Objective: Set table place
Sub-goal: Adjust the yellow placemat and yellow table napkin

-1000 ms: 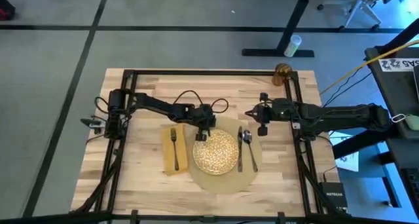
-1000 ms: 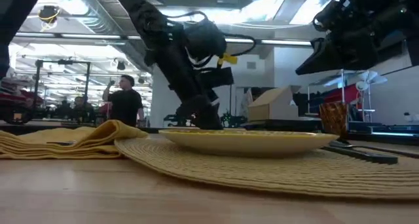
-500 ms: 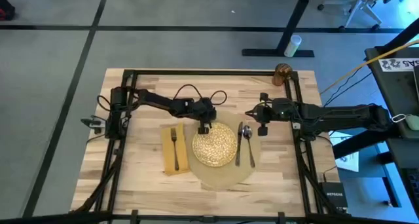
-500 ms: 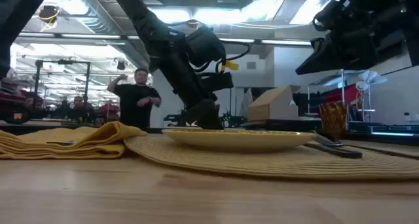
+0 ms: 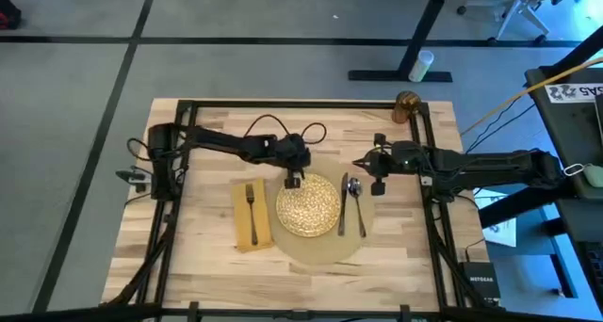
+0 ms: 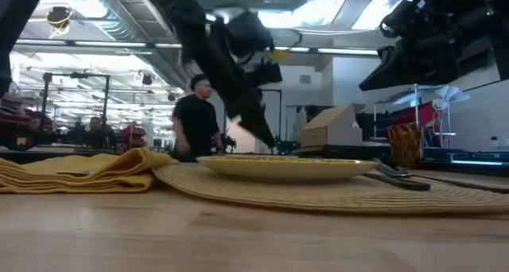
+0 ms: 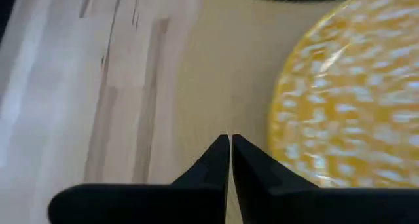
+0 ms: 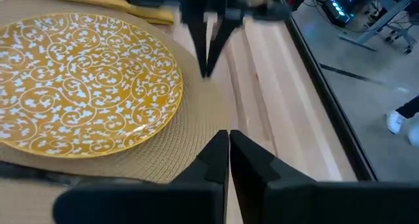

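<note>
High view. Worktop (image 5: 207, 256): wood, black rails. Placemat (image 5: 316, 254) near centre, plate (image 5: 308, 206) lying on it. Napkin (image 5: 243, 230) just beside the mat, toward my left arm, carrying the fork (image 5: 251, 207). Knife (image 5: 344, 209) and spoon (image 5: 356, 203) lie side by side on the mat's other edge, beside the plate. Glass (image 5: 406, 104) sits at the far corner by the rail, well apart from the setting; I judge it the one piece not yet in place. My left end effector (image 5: 294, 181) hangs at the plate's far rim, arm stretched in from its base. My right end effector (image 5: 376, 167) waits just beyond the spoon, arm reaching in level.

Low view. Plate sits flat on the mat, napkin rumpled beside it, glass upright behind.

Left wrist view. Fingers together, holding nothing, over bare mat beside the plate's rim.

Right wrist view. My right fingers also together and empty, over the mat's edge.
</note>
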Controlling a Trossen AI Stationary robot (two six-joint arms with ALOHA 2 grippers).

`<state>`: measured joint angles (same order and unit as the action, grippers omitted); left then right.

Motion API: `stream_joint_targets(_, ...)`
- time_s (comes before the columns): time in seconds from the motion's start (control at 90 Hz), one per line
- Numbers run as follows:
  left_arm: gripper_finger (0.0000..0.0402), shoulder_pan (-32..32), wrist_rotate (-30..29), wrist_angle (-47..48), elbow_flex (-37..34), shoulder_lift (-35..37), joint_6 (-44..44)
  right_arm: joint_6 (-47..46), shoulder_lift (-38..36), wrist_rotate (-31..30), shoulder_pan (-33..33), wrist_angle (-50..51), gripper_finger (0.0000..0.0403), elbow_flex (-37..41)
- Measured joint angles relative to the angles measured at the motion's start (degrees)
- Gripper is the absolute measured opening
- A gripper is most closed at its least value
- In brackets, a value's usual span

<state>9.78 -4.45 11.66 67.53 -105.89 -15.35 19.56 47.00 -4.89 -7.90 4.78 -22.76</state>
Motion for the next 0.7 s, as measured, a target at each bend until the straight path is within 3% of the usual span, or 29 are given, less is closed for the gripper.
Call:
stream_joint_targets(0.389, 0.0, -6.51, -2.36, 28.74, 0.01, 9.69, 15.94, 0.03, 0.0, 0.02, 0.0, 1.39, 0.0, 0.0)
stream_joint_targets(0.7, 0.0, -11.36, -5.52, 29.4, -6.46, 14.37, 28.5, 0.39, 0.0, 1.18, 0.0, 1.67, 0.0, 0.0)
